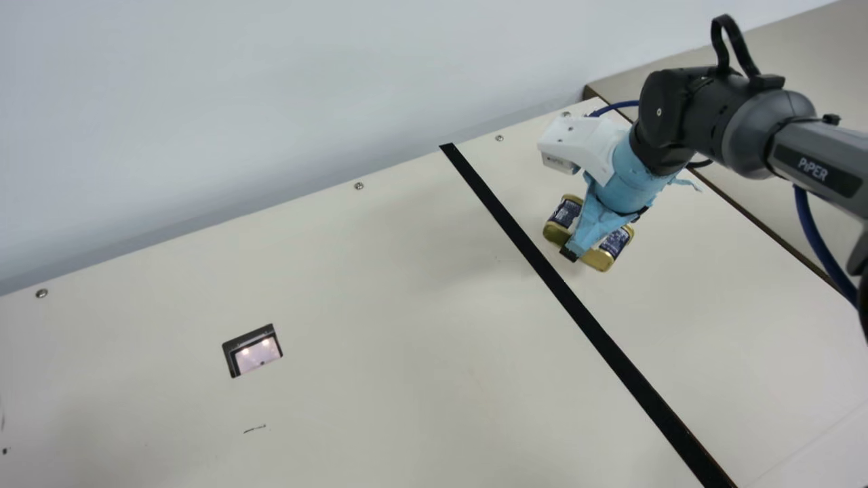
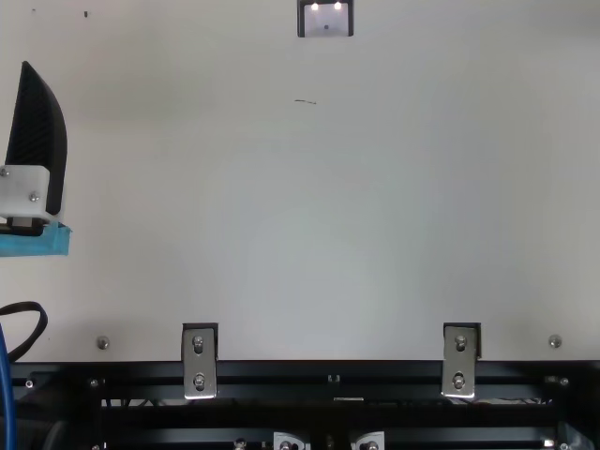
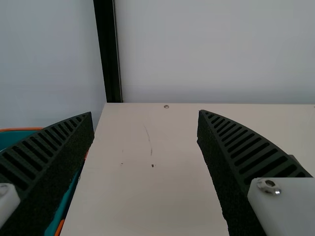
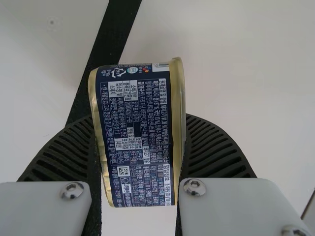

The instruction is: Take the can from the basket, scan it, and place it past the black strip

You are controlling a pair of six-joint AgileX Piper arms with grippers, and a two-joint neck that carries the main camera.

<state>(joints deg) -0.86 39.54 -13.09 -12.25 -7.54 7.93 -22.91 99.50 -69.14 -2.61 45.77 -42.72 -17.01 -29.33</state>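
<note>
The right pincer (image 1: 571,252) slants down, clasping one can (image 1: 614,244) right of the single black strip (image 1: 594,327); the left pincer (image 2: 37,141) points to the far side, two fingers (image 3: 251,150) wide apart, empty.

The right arm (image 1: 719,112) slants in over the table (image 1: 352,305), its gripper (image 1: 571,251) around the can (image 1: 616,242), just to the right of the black strip (image 1: 575,305). Well apart, to the left, the scanner (image 1: 256,354) lies set in the table; a pale wall (image 1: 271,108) stands behind
</note>
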